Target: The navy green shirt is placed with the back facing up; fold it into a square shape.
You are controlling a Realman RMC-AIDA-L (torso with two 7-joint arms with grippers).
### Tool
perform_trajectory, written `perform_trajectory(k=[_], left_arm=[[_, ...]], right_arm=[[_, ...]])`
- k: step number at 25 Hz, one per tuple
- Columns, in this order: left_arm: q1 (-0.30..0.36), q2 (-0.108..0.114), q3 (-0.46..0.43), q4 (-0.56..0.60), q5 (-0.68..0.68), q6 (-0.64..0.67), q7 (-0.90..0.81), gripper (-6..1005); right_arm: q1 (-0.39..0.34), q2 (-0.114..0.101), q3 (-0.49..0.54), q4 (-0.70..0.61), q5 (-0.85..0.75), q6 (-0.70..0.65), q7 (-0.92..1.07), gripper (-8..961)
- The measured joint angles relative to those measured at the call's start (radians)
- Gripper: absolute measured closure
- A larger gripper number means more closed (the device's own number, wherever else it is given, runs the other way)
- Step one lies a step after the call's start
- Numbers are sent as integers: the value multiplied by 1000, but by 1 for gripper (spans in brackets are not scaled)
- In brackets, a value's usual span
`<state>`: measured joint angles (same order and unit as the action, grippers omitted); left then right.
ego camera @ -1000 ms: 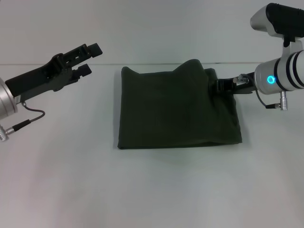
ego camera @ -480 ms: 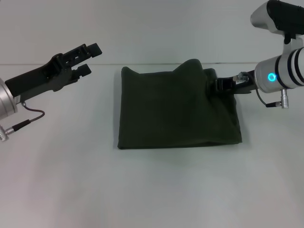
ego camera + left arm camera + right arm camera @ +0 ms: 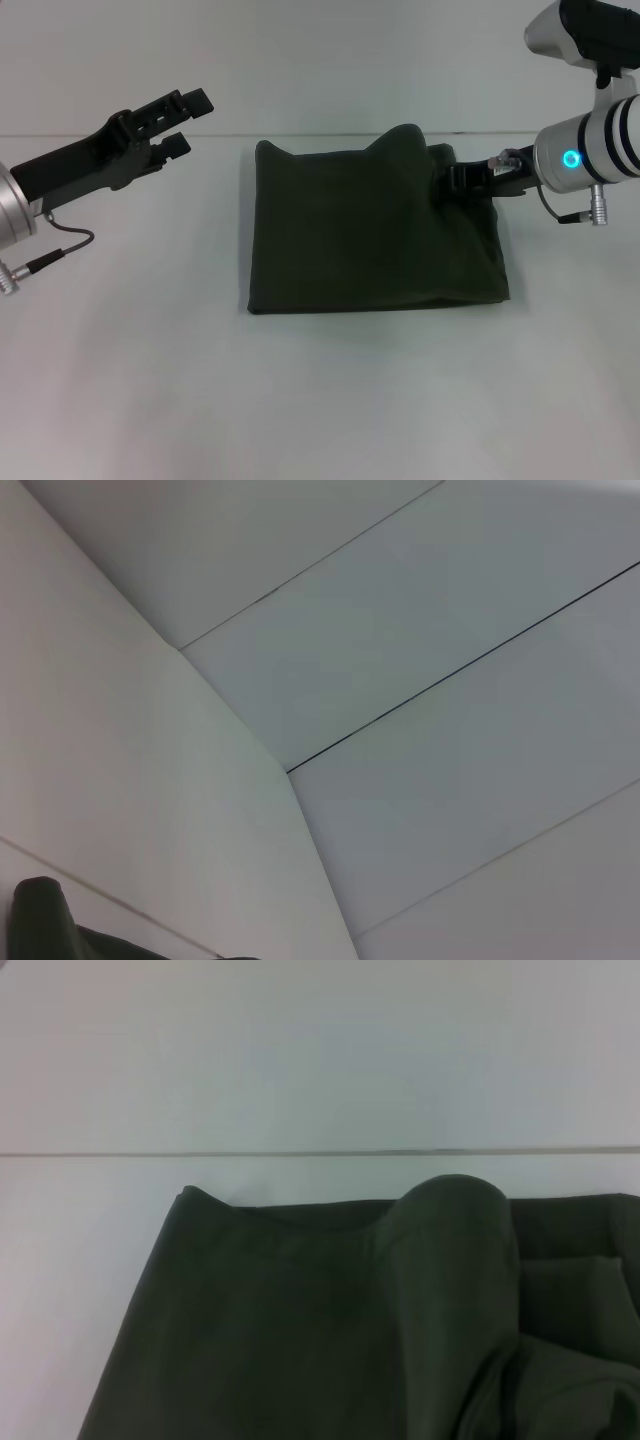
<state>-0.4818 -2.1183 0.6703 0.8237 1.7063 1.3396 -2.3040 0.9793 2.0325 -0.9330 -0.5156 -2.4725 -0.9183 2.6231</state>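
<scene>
The navy green shirt (image 3: 370, 225) lies folded into a rough square on the white table, plain side up. Its far edge has a raised hump (image 3: 405, 135), and fabric bunches at the far right corner. The shirt also fills the lower part of the right wrist view (image 3: 300, 1320). My right gripper (image 3: 450, 180) is at the shirt's far right edge, with its tip against the bunched fabric. My left gripper (image 3: 185, 125) is open and empty, raised above the table to the left of the shirt and clear of it.
The white table (image 3: 320, 400) spreads around the shirt. Its far edge meets a pale wall (image 3: 320, 60) just behind the shirt. The left wrist view shows only pale panels and a small dark shape (image 3: 40, 920) in one corner.
My right gripper has edged slightly left into the shirt's far right corner. The shirt's shape and the left arm have not changed.
</scene>
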Motion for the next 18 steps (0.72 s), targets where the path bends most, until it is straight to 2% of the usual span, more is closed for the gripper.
perform_trajectory(k=[18], left_arm=[[-5,0,-2,-1,-1,-4,0,62]], right_arm=[[0,3,-7,-10,-5,3,1,891]])
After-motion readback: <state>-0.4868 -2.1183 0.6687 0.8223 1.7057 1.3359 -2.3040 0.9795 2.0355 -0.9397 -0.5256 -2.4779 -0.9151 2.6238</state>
